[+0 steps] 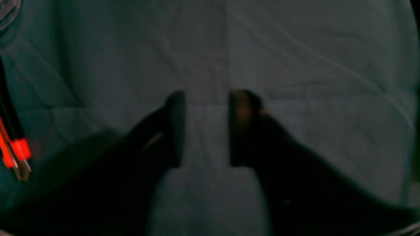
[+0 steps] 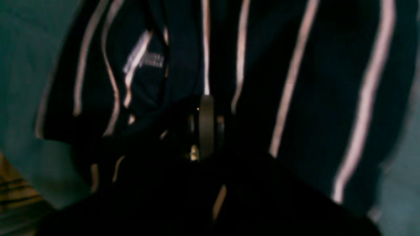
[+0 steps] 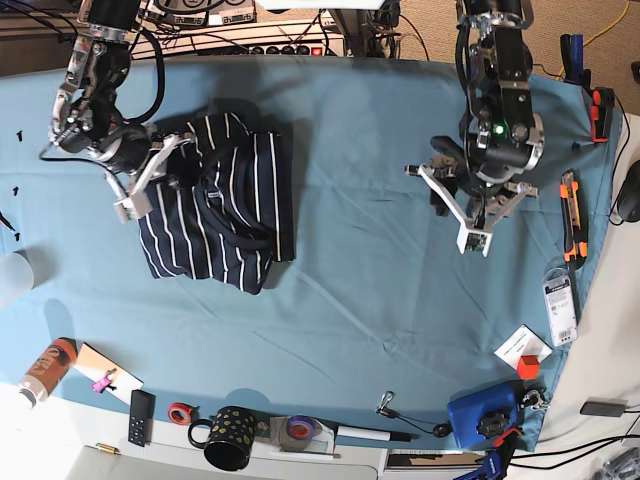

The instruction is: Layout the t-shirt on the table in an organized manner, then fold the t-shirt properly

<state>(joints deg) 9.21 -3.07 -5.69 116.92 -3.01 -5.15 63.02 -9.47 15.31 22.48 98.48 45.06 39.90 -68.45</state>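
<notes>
Teal table (image 3: 380,300), right gripper (image 2: 205,127) clamped on the t-shirt (image 3: 225,215), left gripper (image 1: 206,127) parted above bare cloth.

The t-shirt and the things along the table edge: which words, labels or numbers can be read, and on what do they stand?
None can be read.
t-shirt: its neck label carries print, too blurred.
can: artwork only, any lettering too small.
white packet: print too small.
black mug: dots only.
</notes>
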